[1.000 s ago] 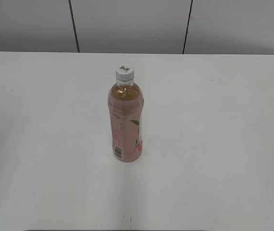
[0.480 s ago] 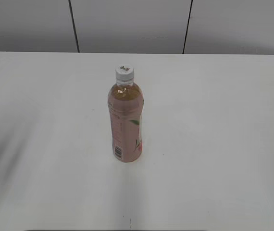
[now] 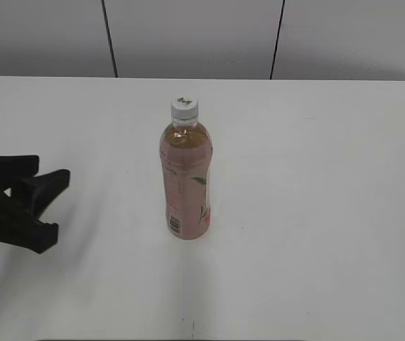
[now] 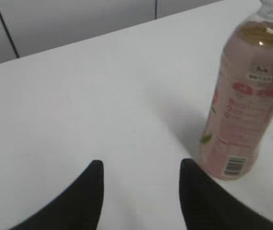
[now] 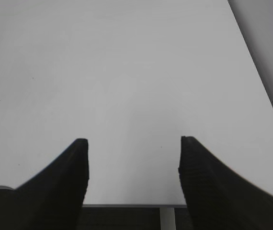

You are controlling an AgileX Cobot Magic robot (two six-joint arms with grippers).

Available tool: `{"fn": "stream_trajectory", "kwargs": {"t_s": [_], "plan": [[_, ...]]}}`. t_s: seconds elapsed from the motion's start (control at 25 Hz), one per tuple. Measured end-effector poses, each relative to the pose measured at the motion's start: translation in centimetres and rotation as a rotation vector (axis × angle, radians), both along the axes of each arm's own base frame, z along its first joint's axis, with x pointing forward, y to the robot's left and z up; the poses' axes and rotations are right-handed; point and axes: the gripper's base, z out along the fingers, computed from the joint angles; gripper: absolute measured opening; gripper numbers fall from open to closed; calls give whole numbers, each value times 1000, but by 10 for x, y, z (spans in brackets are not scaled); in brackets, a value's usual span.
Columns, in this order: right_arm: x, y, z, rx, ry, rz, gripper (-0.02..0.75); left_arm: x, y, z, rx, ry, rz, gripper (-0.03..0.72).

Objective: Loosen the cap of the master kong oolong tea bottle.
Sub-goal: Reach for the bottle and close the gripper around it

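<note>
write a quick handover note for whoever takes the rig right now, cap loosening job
Left gripper: open, empty, at the left edge of the exterior view, well apart from the bottle.
Right gripper: open, empty, over bare table; not in the exterior view.
Master kong oolong tea bottle: upright near the middle of the table, untouched.
Cap: on the neck; whether it is tight cannot be told.
Done: nothing on the bottle yet.
Left: probably steady the body with one gripper, grip the cap with the other, twist it loose.

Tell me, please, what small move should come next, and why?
Probably move the open left tool right toward the bottle to steady its body: it stands upright and untouched, its cap on, and the tool is well to its left.
</note>
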Motion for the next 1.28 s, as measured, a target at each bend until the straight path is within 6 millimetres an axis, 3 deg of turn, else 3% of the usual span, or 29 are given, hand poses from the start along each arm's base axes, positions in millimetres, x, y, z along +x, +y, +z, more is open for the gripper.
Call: {"fn": "stream_trajectory", "kwargs": {"t_s": [0.2,0.44,0.68,0.92,1.28], "plan": [[0,0,0,0,0,0,458,7,-21,-25,-20,51,-83,386],[0,0,0,0,0,0,458,16,-36,-42,-74,-36,-184,441],[0,0,0,0,0,0,458,19,-46,-66,-108,-53,-255,565],[0,0,0,0,0,0,458,21,-52,-97,-66,49,-302,588],[0,0,0,0,0,0,458,38,-69,-91,-94,-20,-368,588]]}}
